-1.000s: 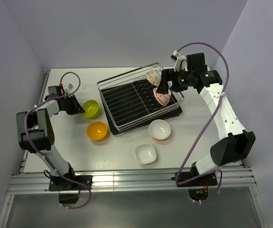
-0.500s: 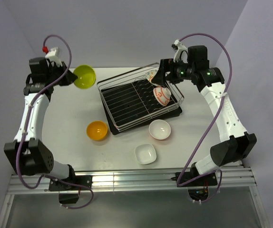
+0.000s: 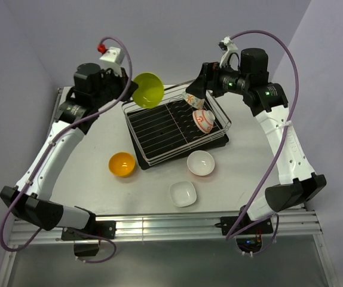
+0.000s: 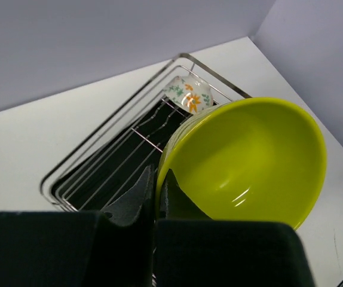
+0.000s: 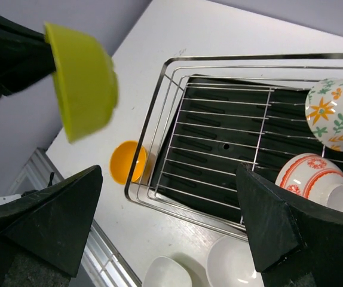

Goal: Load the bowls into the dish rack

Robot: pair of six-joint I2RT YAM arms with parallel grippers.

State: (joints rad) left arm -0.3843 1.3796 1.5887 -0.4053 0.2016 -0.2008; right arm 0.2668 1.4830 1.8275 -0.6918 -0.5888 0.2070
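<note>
We are in the carrying step; the left claw (image 3: 129, 94) is clenched on the rim of the lime green bowl (image 3: 148, 89), held tilted in the air above the upper-left corner of the dish rack (image 3: 159, 128). The right claw (image 5: 168, 179) hangs released, fingers spread with nothing between them, over the rack's upper-right side. Two bowls already lie in the rack at its right end: the leaf-print bowl (image 3: 190, 97) and the red-and-white bowl (image 3: 203, 120). The orange bowl (image 3: 122, 164) and two white bowls (image 3: 201, 163) sit on the desk (image 3: 88, 173) below the rack in the top view. Next, we judge, the lime bowl must come to the open right claw, which takes hold of it before the left claw releases. Half a second ago it hung at the upper left of the frame, well apart from the rack; a second ago it sat on the desk above the orange bowl, and the right claw was low over the red-and-white bowl.
</note>
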